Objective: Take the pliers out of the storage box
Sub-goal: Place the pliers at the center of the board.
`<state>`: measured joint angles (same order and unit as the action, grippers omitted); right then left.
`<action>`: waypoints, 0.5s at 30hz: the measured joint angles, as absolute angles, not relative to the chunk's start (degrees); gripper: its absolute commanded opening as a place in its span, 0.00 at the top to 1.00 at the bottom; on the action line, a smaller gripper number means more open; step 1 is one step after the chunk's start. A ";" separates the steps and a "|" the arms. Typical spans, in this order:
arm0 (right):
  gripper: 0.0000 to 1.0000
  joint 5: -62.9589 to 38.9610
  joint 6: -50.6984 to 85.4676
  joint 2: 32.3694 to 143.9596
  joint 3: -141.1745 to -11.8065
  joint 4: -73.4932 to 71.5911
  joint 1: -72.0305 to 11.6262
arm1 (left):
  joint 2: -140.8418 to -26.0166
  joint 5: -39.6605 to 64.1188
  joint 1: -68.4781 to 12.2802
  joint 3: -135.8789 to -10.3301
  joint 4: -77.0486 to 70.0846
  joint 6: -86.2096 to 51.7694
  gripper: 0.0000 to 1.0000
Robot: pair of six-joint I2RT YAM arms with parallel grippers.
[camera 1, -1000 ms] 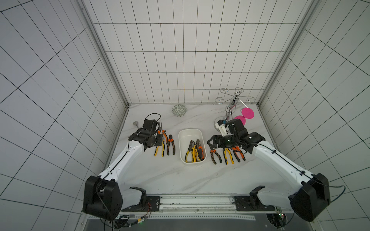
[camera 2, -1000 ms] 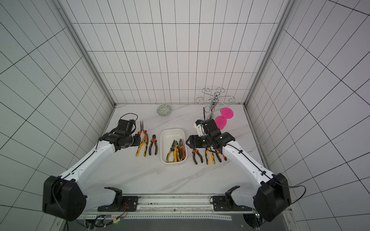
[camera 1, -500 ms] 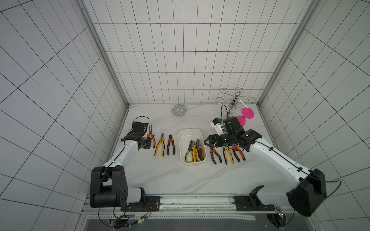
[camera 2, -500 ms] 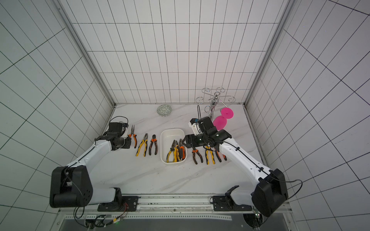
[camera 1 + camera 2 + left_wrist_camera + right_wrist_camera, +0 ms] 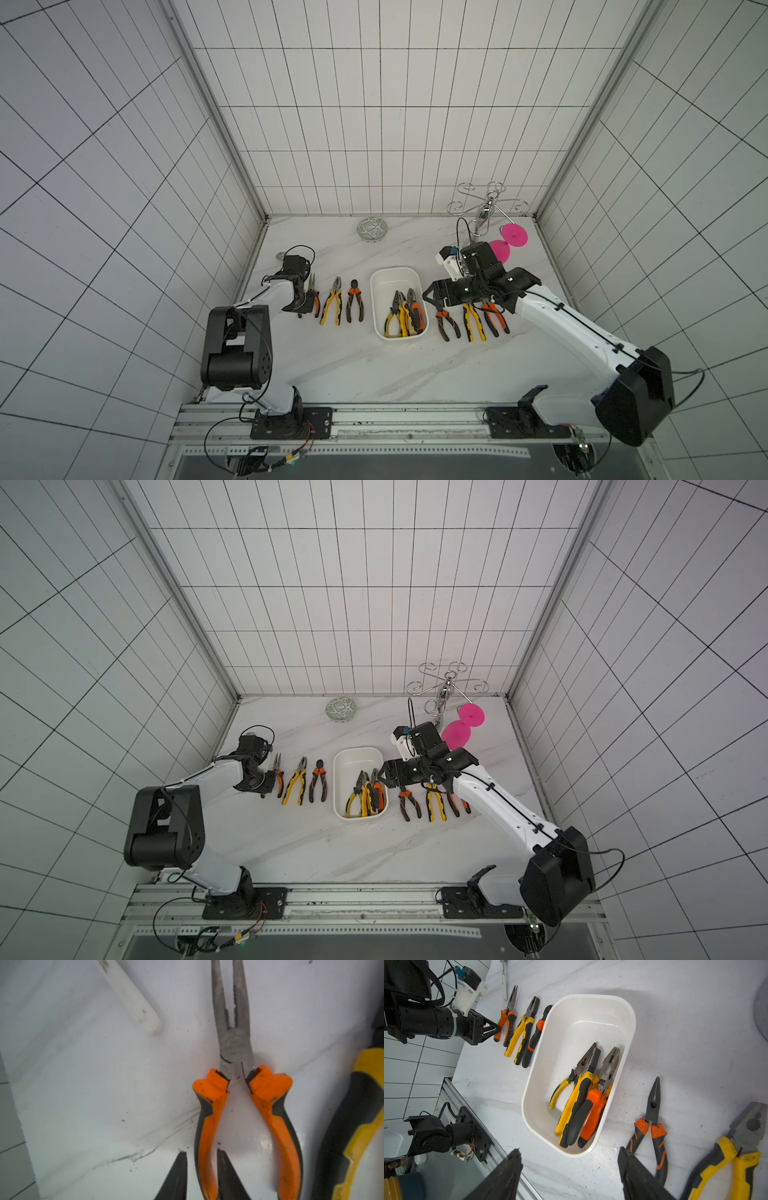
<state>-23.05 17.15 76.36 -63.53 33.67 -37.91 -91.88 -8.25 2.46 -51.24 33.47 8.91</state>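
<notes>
The white storage box (image 5: pixel 394 271) (image 5: pixel 358 750) (image 5: pixel 591 997) sits mid-table, with yellow- and orange-handled pliers (image 5: pixel 403 311) (image 5: pixel 365 793) (image 5: pixel 583 1093) heaped at its near end. Three more pairs lie in a row on each side of it. My left gripper (image 5: pixel 305 305) (image 5: pixel 201 1152) is low over the leftmost pair, orange needle-nose pliers (image 5: pixel 234 1043) (image 5: pixel 312 291) lying flat. Its jaws stand apart astride one handle. My right gripper (image 5: pixel 430 297) (image 5: pixel 569 1150) hangs open and empty over the box's right rim.
On the right lie an orange needle-nose pair (image 5: pixel 652 1118) and a yellow pair (image 5: pixel 737 1157). A spoon (image 5: pixel 133 1001) lies just beyond the left pliers, close to the left wall. A green-patterned bowl (image 5: pixel 372 230), a wire rack (image 5: pixel 486 203) and pink discs (image 5: pixel 514 237) stand at the back.
My left gripper carried the orange needle-nose pliers leftward, set them at the left end of the row and parted its jaws. The right gripper edged toward the box.
</notes>
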 measured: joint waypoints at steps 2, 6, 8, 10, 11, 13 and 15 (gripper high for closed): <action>0.24 -22.90 17.12 76.36 -63.53 33.69 -37.91 | -91.79 -8.84 2.48 -51.64 33.15 7.81 0.43; 0.25 -22.46 17.17 76.44 -63.64 33.80 -37.93 | -90.24 -9.21 2.46 -51.64 33.15 6.24 0.02; 0.26 -21.71 17.26 76.86 -64.23 34.24 -38.02 | -87.66 -9.26 2.46 -51.48 33.15 5.34 0.01; 0.27 -20.75 17.52 77.56 -65.10 34.50 -38.30 | -83.90 -9.32 2.28 -51.22 33.19 4.43 0.02; 0.27 -19.97 17.76 78.04 -65.63 34.79 -38.61 | -81.62 -9.39 2.02 -51.05 33.19 4.08 0.02; 0.28 -18.22 18.28 79.15 -66.67 35.68 -39.40 | -77.43 -9.61 0.58 -50.89 33.28 3.51 0.02; 0.29 -16.05 19.18 80.82 -67.99 37.08 -40.34 | -73.69 -10.04 -2.48 -50.89 33.52 2.46 0.02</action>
<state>-16.05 19.18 80.82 -67.99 37.08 -40.34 -73.69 -10.04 -2.48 -50.89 33.52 2.46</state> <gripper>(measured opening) 0.720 0.982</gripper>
